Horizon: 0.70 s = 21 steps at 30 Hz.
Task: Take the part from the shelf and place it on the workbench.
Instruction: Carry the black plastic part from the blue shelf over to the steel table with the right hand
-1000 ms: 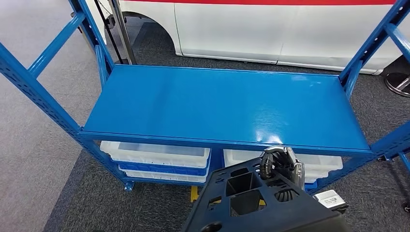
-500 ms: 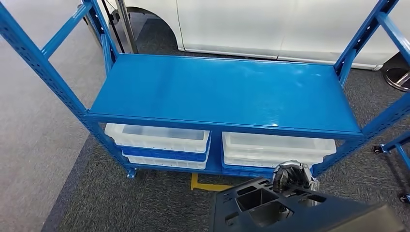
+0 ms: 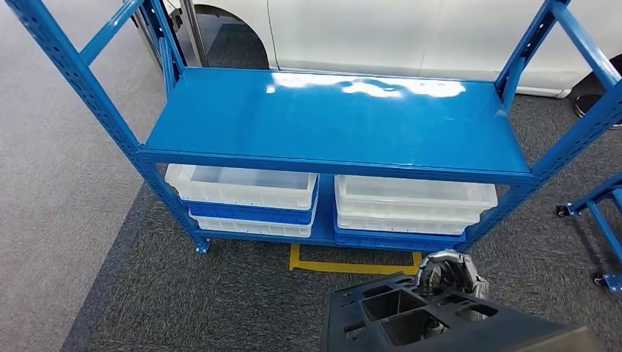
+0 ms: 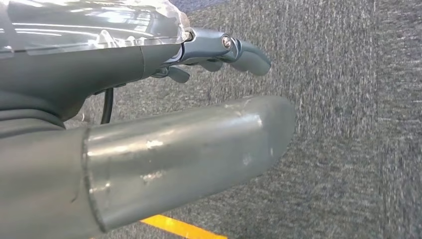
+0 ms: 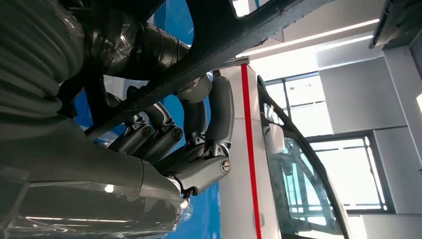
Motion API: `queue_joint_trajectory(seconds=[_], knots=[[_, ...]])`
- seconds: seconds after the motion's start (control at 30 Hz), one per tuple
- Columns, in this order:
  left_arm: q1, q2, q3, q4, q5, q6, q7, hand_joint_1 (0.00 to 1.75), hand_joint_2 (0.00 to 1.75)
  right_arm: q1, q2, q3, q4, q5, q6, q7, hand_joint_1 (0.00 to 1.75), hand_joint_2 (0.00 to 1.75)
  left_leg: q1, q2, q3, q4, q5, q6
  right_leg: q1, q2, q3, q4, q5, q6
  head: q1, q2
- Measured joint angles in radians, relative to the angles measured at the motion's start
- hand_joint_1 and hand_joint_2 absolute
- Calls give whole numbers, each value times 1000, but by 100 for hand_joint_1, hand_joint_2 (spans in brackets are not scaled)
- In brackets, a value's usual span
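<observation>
- At the lower edge of the head view: the right robot hand (image 3: 449, 273) grips the black part (image 3: 411, 319), fingers (image 5: 164, 132) curled around one of its ribs, held clear of the blue shelf (image 3: 337, 121).
- Under the shelf board: white bins (image 3: 242, 187) stacked on blue trays.
- Over grey carpet (image 4: 348, 124): the left robot hand (image 4: 219, 50) holds nothing, fingers spread.

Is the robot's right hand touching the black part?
Touching. The right wrist view shows the right hand's fingers curled up around an edge of the black part; the head view shows it at the part's top.
</observation>
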<state>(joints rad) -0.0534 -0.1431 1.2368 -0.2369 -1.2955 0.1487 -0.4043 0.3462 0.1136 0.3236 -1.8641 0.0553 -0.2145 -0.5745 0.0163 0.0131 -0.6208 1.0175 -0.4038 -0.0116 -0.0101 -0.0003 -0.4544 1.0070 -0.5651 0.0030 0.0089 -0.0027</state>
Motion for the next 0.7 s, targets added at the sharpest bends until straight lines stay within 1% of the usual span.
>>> queue_joint_trajectory(seconds=[0.03, 0.07, 0.1, 0.13, 0.17, 0.2, 0.23, 0.27, 0.3, 0.33, 0.37, 0.4, 0.43, 0.47, 0.5, 0.53, 0.57, 0.6, 0.63, 0.7], knots=[[0, 0, 0, 0, 0, -1, 1, 0, 0, 3, 1, -1, -1, -2, 0, -1, 175, 175, 1, -1, -3, 1, 2, -7, -1, -2, -9, 0, 9, -8, 0, 0], [1, 0, 0, 0, 0, -2, 1, 0, 0, 5, 2, -2, -3, -3, 1, -1, 175, 175, 3, -2, -11, 9, -13, -12, -1, -3, -19, -1, 20, -19, 0, 0], [2, 0, 1, 0, 0, -3, 2, 0, 0, 6, 4, -4, -3, -3, 3, -2, 175, 175, 4, -3, -21, 33, -47, -17, -3, -5, -32, -3, 33, -29, 0, 0], [2, 0, 1, 0, 0, -4, 2, 0, 0, 8, 6, -6, -4, -3, 6, -3, 175, 175, 6, -4, -36, 76, -99, -20, -3, -7, -46, -4, 45, -38, 0, 0], [2, 1, 1, 0, 0, -5, 2, 0, 0, 10, 8, -8, -4, -3, 10, -4, 175, 175, 6, -4, -50, 134, -155, -23, -1, -7, -62, -3, 57, -43, 0, 0], [2, 2, 2, 0, 0, -5, 2, 0, 0, 11, 10, -11, -4, -3, 13, -5, 175, 175, 5, -4, -61, 196, -195, -24, 2, -7, -77, -2, 68, -46, 0, 0], [1, 3, 2, 0, 0, -5, 2, 0, 0, 13, 12, -14, -4, -3, 15, -5, 175, 175, 5, -5, -66, 250, -211, -25, 4, -7, -94, 1, 79, -46, 0, 0], [1, 3, 3, 0, 0, -6, 2, 0, 0, 14, 13, -17, -4, -2, 17, -6, 175, 175, 5, -5, -58, 279, -199, -24, 6, -8, -111, 5, 90, -46, 0, 0], [1, 4, 3, 0, 0, -6, 2, 0, 0, 15, 14, -20, -4, -2, 17, -6, 175, 175, 5, -5, -34, 275, -168, -21, 8, -8, -129, 10, 99, -45, 0, 0], [0, 4, 4, 0, 0, -7, 1, 0, 0, 16, 15, -23, -4, -2, 17, -6, 175, 175, 4, -5, 5, 239, -135, -17, 9, -7, -145, 17, 107, -43, 0, 0], [0, 4, 4, 0, 0, -7, 1, 0, 0, 17, 16, -25, -4, 0, 17, -6, 175, 175, 3, -6, 60, 173, -119, -11, 10, -7, -159, 23, 113, -40, 0, 0], [-2, 5, 5, -1, 0, -8, 0, 0, 0, 18, 17, -26, -4, 1, 17, -6, 175, 175, 0, -6, 119, 93, -122, -6, 11, -7, -168, 30, 119, -36, 0, 0], [-3, 6, 6, -1, 0, -9, -1, 0, 0, 19, 17, -27, -4, 2, 17, -6, 175, 175, -3, -7, 162, 27, -138, 0, 12, -8, -174, 35, 125, -31, 0, 0], [-5, 7, 6, -1, 0, -10, -2, 0, 0, 20, 18, -28, -5, 3, 17, -6, 175, 175, -6, -7, 190, -18, -154, 5, 12, -10, -177, 38, 131, -25, 0, 0], [-5, 7, 8, -1, 1, -12, -3, 0, 0, 21, 19, -29, -5, 4, 17, -6, 175, 175, -9, -7, 198, -40, -160, 11, 12, -11, -178, 38, 138, -19, 0, 0], [-5, 7, 9, -1, 2, -15, -3, 0, 0, 22, 20, -32, -5, 4, 17, -6, 175, 175, -8, -5, 193, -44, -155, 19, 10, -11, -180, 38, 143, -13, 0, 0], [-4, 7, 10, -1, 3, -18, -3, 0, 0, 23, 22, -35, -5, 3, 19, -5, 175, 175, -6, -3, 189, -47, -147, 27, 9, -9, -184, 43, 138, -7, 1, 0], [-3, 7, 12, -1, 3, -20, -2, 0, 0, 25, 23, -39, -5, 0, 23, -5, 175, 175, -4, 0, 183, -50, -137, 35, 7, -7, -194, 64, 119, -1, 1, 0], [-3, 7, 12, -1, 3, -22, -2, 0, 0, 27, 24, -44, -5, -5, 29, -5, 175, 175, -2, 5, 175, -52, -128, 42, 6, -5, -210, 105, 86, 3, 1, 0], [-2, 7, 13, -1, 3, -24, 0, 0, 0, 30, 25, -53, -5, -15, 39, -5, 175, 175, -4, 16, 156, -50, -116, 48, 2, -3, -253, 228, 5, 12, 2, 0]])
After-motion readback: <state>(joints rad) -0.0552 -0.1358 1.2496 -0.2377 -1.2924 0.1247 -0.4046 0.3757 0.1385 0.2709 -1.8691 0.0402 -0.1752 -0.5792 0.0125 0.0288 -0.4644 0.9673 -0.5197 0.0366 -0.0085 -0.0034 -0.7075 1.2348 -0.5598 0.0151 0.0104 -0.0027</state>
